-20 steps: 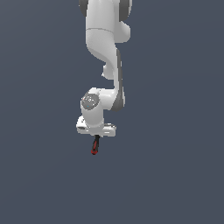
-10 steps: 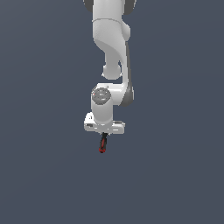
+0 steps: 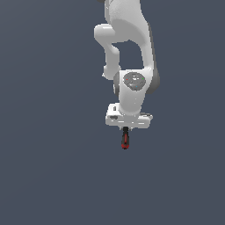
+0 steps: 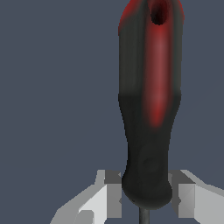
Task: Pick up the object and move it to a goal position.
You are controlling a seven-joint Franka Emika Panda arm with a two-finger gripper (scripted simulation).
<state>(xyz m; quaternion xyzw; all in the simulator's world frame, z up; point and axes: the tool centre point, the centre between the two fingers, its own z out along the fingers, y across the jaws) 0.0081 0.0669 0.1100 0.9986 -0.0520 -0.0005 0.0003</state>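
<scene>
Wrist view: my gripper (image 4: 144, 199) apparently clenches the screwdriver (image 4: 148, 109) near its handle's shaft end; carrying it goalward, I should move smoothly, lest it pivot.

The screwdriver (image 3: 125, 139) hangs upright below the claw (image 3: 125, 130), its red-and-black handle pointing down against the plain grey backdrop. In the wrist view the handle (image 4: 151, 105) fills the frame, black at the shaft end, red toward the butt, with the thin dark shaft emerging between the fingers (image 4: 108, 197).
</scene>
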